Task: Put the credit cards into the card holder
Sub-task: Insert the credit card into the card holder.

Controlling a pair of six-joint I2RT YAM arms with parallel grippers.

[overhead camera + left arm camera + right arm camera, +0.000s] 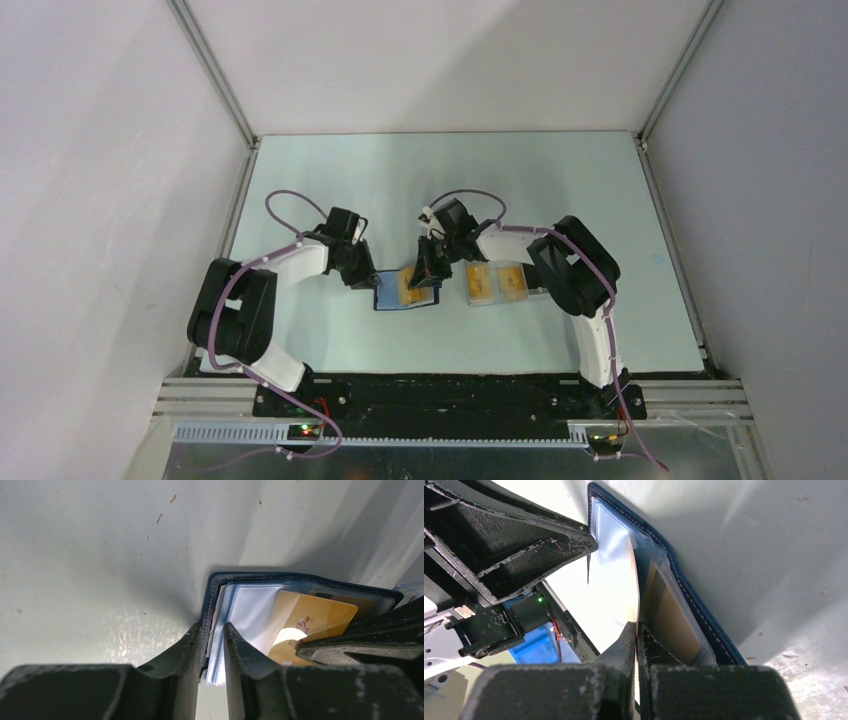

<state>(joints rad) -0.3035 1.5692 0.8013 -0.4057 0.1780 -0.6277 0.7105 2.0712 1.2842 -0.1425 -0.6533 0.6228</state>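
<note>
The navy card holder (388, 298) lies open on the table between the two arms. My left gripper (214, 630) is shut on its left edge, pinching the blue cover and the clear sleeves (250, 605). My right gripper (637, 627) is shut on one orange credit card (312, 614), seen edge-on (634, 587) in the right wrist view, with its far end among the sleeves. A second card (674, 622) sits inside a sleeve against the navy cover (696, 602). Two more cards (480, 282) (512, 283) lie to the right of the holder.
The two loose cards rest on a clear plastic case (497, 297) just right of the holder, under the right arm's forearm. White walls enclose the pale table (450, 180) on three sides. The left gripper's body (524, 545) fills the upper left of the right wrist view.
</note>
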